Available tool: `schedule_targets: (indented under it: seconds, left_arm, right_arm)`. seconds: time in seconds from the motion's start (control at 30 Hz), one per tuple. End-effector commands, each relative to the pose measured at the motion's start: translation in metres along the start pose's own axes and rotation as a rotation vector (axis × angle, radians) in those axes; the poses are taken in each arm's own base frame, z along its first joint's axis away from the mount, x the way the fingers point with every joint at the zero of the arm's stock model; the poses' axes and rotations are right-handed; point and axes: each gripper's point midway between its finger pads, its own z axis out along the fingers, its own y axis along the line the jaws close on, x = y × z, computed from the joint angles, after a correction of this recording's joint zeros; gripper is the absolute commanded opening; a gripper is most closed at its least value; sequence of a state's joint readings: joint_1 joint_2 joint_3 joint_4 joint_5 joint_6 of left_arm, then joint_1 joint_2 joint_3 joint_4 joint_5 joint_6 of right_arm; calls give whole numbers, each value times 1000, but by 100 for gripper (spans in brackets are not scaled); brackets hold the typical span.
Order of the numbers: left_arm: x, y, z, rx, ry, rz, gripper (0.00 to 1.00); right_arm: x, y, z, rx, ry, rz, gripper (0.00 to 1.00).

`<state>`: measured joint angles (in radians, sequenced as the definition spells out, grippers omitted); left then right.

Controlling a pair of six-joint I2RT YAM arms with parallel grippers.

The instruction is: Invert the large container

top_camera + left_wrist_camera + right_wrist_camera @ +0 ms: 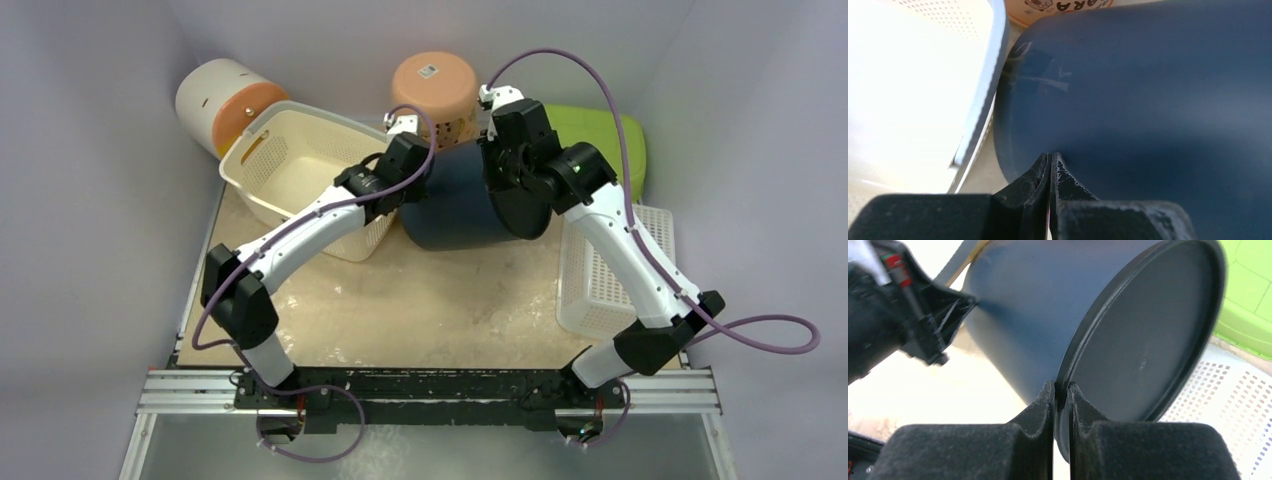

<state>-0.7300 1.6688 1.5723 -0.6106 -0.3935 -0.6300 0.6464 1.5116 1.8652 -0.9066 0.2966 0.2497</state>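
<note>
One thin pinch carries it: the right gripper [1061, 390] clamps the rim of the large container [455, 205], tipped sideways near the far edge of the table [430, 300]. The left gripper [1050, 160], closed and empty, presses its wall. A slip could roll it into the cream basket [290, 160].

Large container [455, 210]: dark navy blue, round and smooth-walled, with a faint pale scuff on the wall. It lies on its side at the middle rear of the tabletop [430, 300], with its axis running left to right. The round end with the raised lip faces right; whether that end is open cannot be told. The right gripper [1061, 390] pinches the lip. The left gripper [1050, 162], fingers together, has its tips against the wall.
</note>
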Motion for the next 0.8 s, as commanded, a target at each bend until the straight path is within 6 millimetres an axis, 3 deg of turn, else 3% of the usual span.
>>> schedule_targets:
  seconds: [0.0,0.2,0.37,0.57,0.77]
  left_arm:
    - [1,-29,21,72,-15,23,0]
    - [31,-55,30,132,57,66,0]
    - [34,-60,27,136,58,62,0]
    - [20,-43,7,88,24,74,0]
    - [2,-4,-34,-12,-39,84,2]
  right_arm:
    - [16,7,-8,-43,45,-67,0]
    - [13,-1,-19,-18,28,-51,0]
    - [17,2,-15,-25,37,-52,0]
    - [15,6,-4,-33,52,-90,0]
    - [16,12,14,-42,111,-183,0]
